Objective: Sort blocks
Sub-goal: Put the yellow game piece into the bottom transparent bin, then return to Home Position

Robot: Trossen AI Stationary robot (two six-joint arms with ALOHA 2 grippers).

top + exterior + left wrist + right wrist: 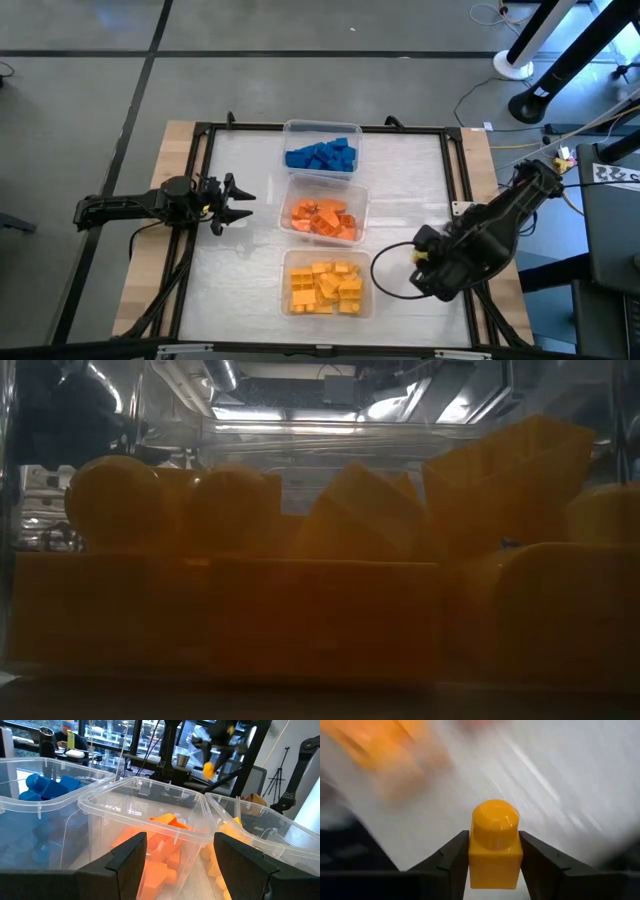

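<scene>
The low view was almost wholly filled by yellow blocks [320, 630] pressed up against the clear wall of their tub, so neither arm could be seen there. In the right wrist view everything behind the fingers was smeared, and only a vague orange patch showed beyond.

The piece in play was a single yellow block [495, 847], a small cube with one round stud on top, glossy and rounded at the edges. It sat upright between the two dark fingers of the right gripper [495, 870], both of which touched its flat sides, so the fingers were holding it at a narrow spread. From above, that right gripper [425, 255] hung over the white mat just beside the tub of yellow blocks [325, 285], on the tub's right, with only a speck of yellow visible at its tip.

The left gripper [235, 203] waited at the left of the mat, pointing toward the middle tub, its fingers [127, 857] spread wide with nothing between them.

Farther along the row of three clear tubs, the middle one held the orange blocks [322, 218] and the far one the blue blocks [322, 155]. Through the left wrist camera the right arm appeared small beyond the tubs with a yellow speck [208, 768] at its tip
</scene>
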